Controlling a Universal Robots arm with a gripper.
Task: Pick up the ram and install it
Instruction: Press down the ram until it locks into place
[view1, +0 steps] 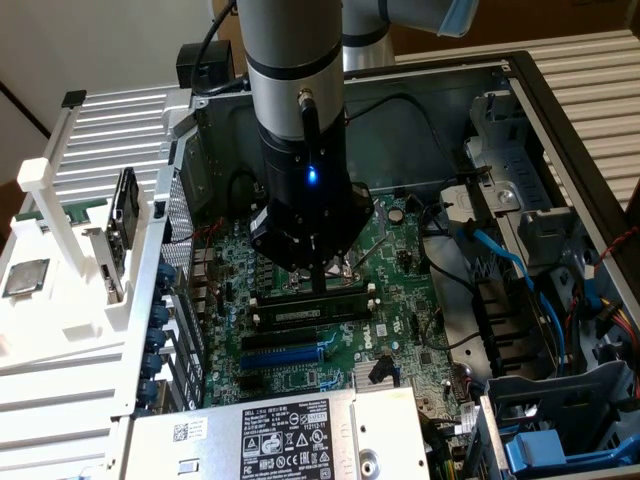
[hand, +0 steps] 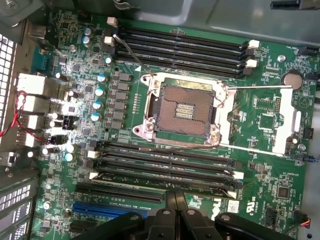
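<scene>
While the black two-finger gripper (view1: 318, 282) stands with its fingers pressed together and nothing clamped between them, its tips are directly over the bank of long black memory slots beside the open metal-framed CPU socket (hand: 182, 112). The long, thin, dark green ram with its small whitish label (view1: 310, 314) stands on edge in that bank, just beside the fingertips; contact and full seating cannot be confirmed. Judged from this, the step is seating by pressing:

1. Apply force straight down, perpendicular to the board's plane.
2. Centre the closed tips on the top edge.
3. Check that both white end clips latch.

Legible writing: "DELL" heads the black label (view1: 300, 437) on the silver power-supply housing. Finer print is unreadable.
</scene>
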